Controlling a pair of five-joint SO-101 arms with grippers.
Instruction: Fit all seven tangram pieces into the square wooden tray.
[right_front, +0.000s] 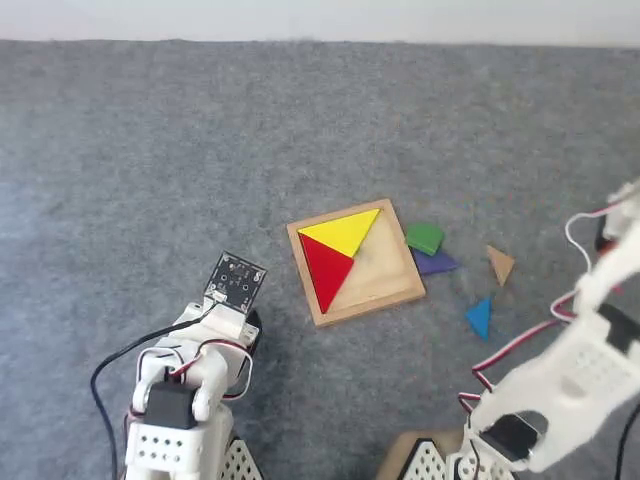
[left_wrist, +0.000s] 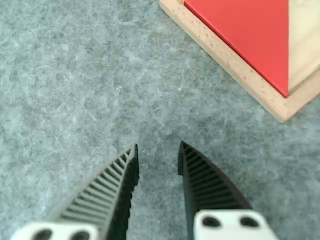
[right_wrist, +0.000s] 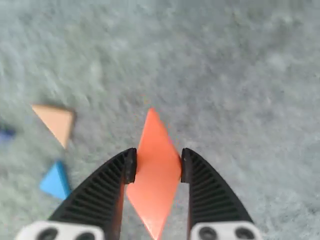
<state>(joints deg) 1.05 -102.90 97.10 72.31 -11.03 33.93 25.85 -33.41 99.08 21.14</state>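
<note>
The square wooden tray (right_front: 371, 307) lies mid-table, holding a yellow triangle (right_front: 343, 232) and a red triangle (right_front: 325, 268). To its right on the carpet lie a green piece (right_front: 424, 238), a purple piece (right_front: 436, 263), a tan triangle (right_front: 500, 263) and a blue triangle (right_front: 481, 317). My right gripper (right_wrist: 157, 152) is shut on an orange piece (right_wrist: 155, 185), held above the carpet near the tan triangle (right_wrist: 55, 122) and the blue triangle (right_wrist: 54, 181). My left gripper (left_wrist: 157, 147) is open with nothing between its fingers, just off the tray's rim (left_wrist: 240, 70) by the red triangle (left_wrist: 250, 30).
Grey carpet covers the whole table. The left arm (right_front: 200, 370) stands at the front left, the right arm (right_front: 570, 370) at the front right edge. Open carpet stretches behind and to the left of the tray.
</note>
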